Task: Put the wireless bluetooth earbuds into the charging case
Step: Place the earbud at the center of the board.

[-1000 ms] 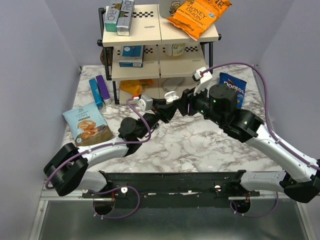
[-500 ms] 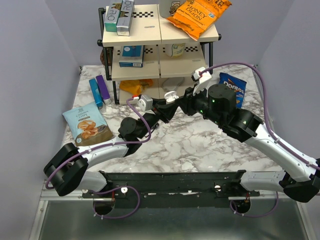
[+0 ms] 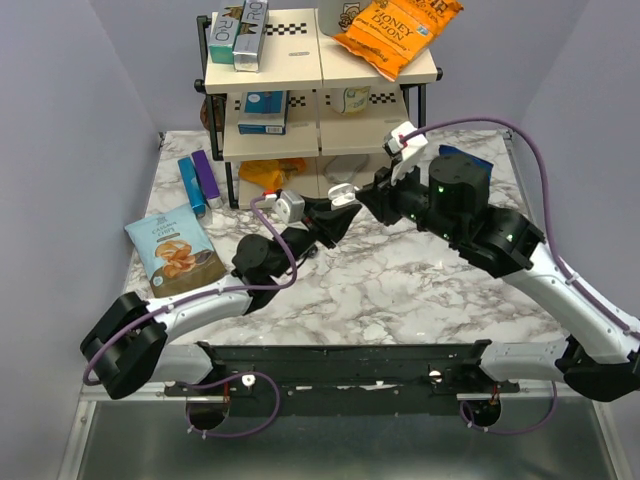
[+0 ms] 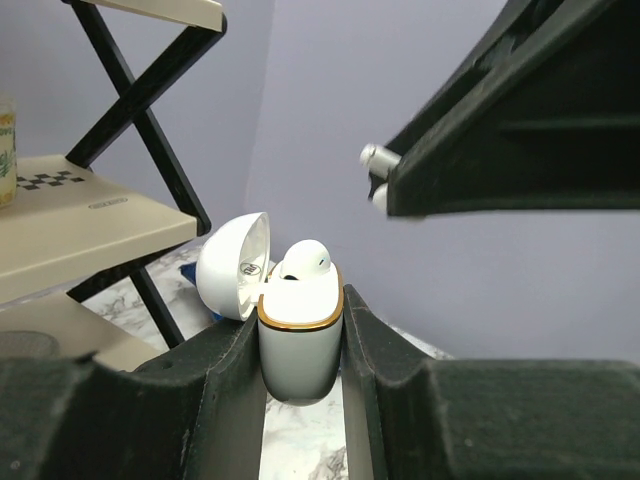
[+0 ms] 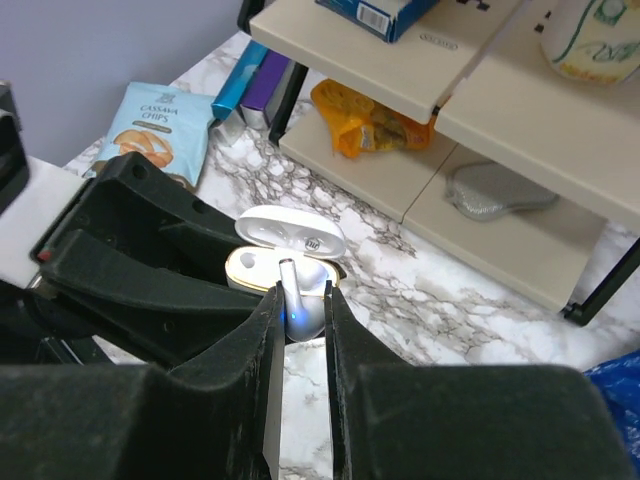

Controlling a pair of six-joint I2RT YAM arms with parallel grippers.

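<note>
The charging case [image 4: 300, 345] is white with a gold rim, and its lid [image 4: 235, 265] is flipped open. My left gripper [image 4: 302, 320] is shut on its body and holds it above the table. One earbud [image 4: 303, 258], white rather than black, sits in the case. My right gripper [image 5: 300, 300] is shut on a second white earbud [image 5: 303, 305] showing a blue light. It holds this earbud just in front of the open case [image 5: 262, 266], stem towards it. In the top view both grippers meet at the case [image 3: 343, 190] in front of the rack.
A shelf rack [image 3: 300, 75] stands at the back with boxes and an orange chip bag [image 3: 395, 35] on top. A cassava chips bag [image 3: 175, 250] and blue and purple boxes [image 3: 200, 180] lie left. A Doritos bag [image 3: 475, 160] is behind my right arm.
My right arm has lifted a little, with the earbud now gripped. My left arm has shifted slightly and still holds the case at about the same spot.
</note>
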